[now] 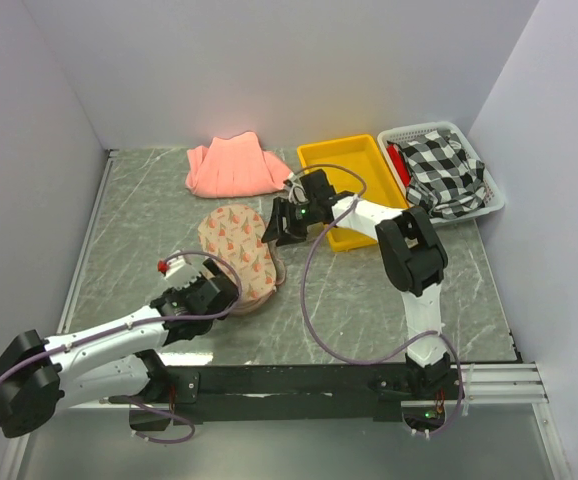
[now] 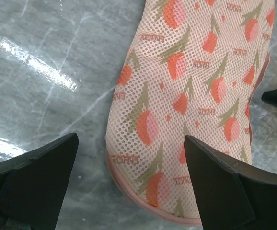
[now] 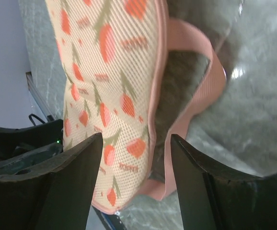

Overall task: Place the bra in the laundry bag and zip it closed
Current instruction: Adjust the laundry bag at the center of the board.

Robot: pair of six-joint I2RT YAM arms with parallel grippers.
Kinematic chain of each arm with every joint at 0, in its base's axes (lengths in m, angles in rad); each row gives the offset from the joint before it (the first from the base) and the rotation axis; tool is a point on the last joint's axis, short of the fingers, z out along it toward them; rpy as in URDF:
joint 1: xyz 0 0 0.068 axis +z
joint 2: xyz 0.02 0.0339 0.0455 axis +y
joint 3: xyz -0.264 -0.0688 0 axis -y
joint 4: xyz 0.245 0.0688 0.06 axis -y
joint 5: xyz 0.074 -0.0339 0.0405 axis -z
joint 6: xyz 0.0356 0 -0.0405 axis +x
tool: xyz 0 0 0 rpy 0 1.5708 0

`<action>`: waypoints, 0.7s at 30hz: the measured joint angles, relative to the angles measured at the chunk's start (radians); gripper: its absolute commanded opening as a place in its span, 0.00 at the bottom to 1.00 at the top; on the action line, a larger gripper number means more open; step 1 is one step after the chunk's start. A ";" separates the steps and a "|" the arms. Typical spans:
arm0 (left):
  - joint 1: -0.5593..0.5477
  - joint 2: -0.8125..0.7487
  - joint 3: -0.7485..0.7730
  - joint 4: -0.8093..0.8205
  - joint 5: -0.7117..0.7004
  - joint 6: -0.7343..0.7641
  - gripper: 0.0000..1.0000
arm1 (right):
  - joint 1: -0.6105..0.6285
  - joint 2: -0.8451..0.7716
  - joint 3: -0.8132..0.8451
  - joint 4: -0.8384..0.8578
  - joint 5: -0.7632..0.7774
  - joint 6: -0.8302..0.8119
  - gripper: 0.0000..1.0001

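At mid-table, your laundry bag (image 1: 235, 250) lay flat: beige mesh, red-orange tulip prints, pink edging. Your left gripper (image 2: 131, 139) gaped wide over its near end. Your right gripper (image 3: 136, 136) stood parted astride its pink rim.

Mesh-cloth laundry bag (image 2: 186, 96) on glossy marbled table (image 2: 47, 62)

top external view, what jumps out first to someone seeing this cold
The tulip-printed laundry bag lies in the middle of the grey table, with the left gripper open over its near end and the right gripper open at its far right edge. Behind it, towards the back wall, sit a salmon cloth, a yellow tray and a white basket holding a checked cloth.
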 measured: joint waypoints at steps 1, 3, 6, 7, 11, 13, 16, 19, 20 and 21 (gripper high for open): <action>0.010 0.003 -0.004 0.016 0.008 0.013 0.99 | 0.000 0.008 0.012 0.005 -0.004 -0.003 0.65; 0.027 0.018 -0.004 0.057 0.026 0.037 0.99 | 0.000 0.014 0.027 0.011 -0.012 -0.006 0.65; 0.048 0.056 -0.003 0.114 0.048 0.067 0.99 | 0.000 0.035 0.066 0.008 -0.027 -0.010 0.65; 0.053 0.073 -0.003 0.131 0.055 0.072 0.99 | 0.000 0.047 0.085 0.006 -0.029 -0.010 0.65; 0.072 0.124 -0.003 0.191 0.087 0.105 0.99 | 0.000 0.095 0.138 0.001 -0.052 -0.014 0.65; 0.084 0.139 -0.003 0.216 0.103 0.117 0.99 | 0.000 0.127 0.169 -0.010 -0.051 -0.020 0.66; 0.097 0.149 -0.003 0.243 0.119 0.132 0.99 | 0.000 0.156 0.180 -0.021 -0.048 -0.025 0.66; 0.109 0.150 -0.003 0.273 0.133 0.151 0.97 | 0.000 0.187 0.197 -0.035 -0.061 -0.028 0.66; 0.114 0.155 -0.003 0.284 0.138 0.158 0.96 | 0.000 0.195 0.207 -0.037 -0.077 -0.028 0.65; 0.120 0.163 -0.003 0.294 0.143 0.165 0.96 | 0.000 0.197 0.210 -0.035 -0.081 -0.029 0.65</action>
